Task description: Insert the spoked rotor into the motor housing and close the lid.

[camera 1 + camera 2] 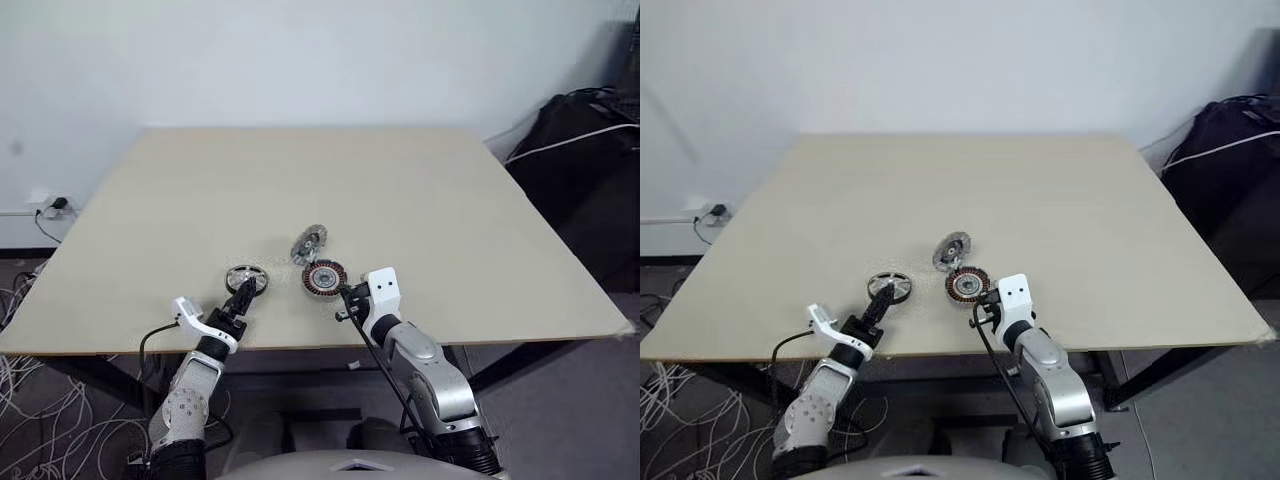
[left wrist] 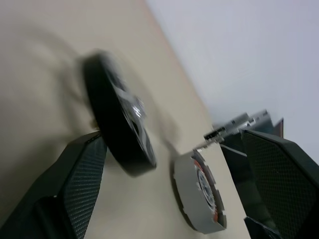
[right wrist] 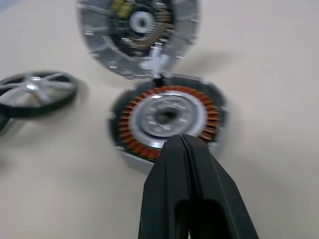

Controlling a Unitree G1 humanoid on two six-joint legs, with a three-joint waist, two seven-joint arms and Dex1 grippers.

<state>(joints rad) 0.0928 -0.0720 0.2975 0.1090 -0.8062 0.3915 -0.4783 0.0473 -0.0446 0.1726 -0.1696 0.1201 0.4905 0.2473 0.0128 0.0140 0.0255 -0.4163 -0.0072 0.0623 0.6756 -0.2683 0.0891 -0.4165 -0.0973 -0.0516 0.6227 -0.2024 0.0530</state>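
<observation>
While the spoked rotor [image 1: 247, 277] lies flat on the tan table [image 1: 420, 200] near its front edge, my left gripper [image 1: 243, 297] sits at the rotor's near rim with its fingers spread wide; in the left wrist view the wheel stands blurred between the two black pads [image 2: 75, 184], and I cannot tell whether either pad touches it. Just to the right of the rotor, a little apart, rests the motor housing [image 3: 167, 119], its ring of copper windings facing up around a pale centre. Hinged to the housing's far edge, the lid [image 3: 137, 35] tilts up and open, its inner face showing; its top is cut off in the right wrist view. My right gripper [image 3: 183, 144] has its fingers pressed together, holding nothing, the tip at the housing's near rim, hiding a part of the windings. Whether the tip touches the housing I cannot tell. A dark bag [image 1: 590, 170] sits beyond the table's right side.
</observation>
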